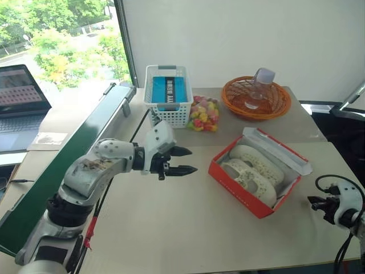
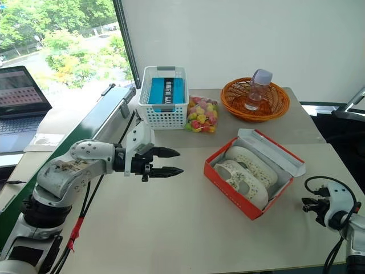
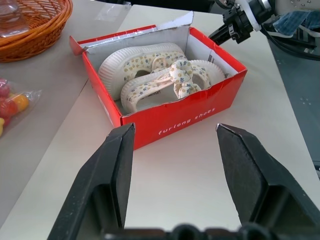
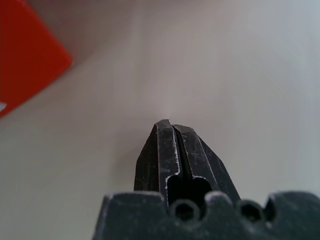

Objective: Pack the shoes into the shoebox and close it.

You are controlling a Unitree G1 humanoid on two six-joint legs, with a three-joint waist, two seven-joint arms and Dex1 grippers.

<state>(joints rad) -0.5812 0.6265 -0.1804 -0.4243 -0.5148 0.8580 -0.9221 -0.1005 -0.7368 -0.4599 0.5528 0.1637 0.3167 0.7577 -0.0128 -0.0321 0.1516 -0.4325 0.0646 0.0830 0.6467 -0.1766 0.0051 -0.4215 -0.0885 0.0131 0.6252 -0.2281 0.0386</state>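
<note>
Sat light and stiff-sided, shoebox (image 1: 255, 180) with shoes (image 1: 255, 170) inside, lid probably thin card, best lifted by its free edge; left gripper (image 1: 183, 161) half-spread, right gripper (image 4: 171, 131) pinched empty.

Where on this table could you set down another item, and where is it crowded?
Bare patches: between the left gripper and the shoebox, and along the table's near edge. Crowded: the far edge, with white basket, candy bag and wicker basket.
</note>
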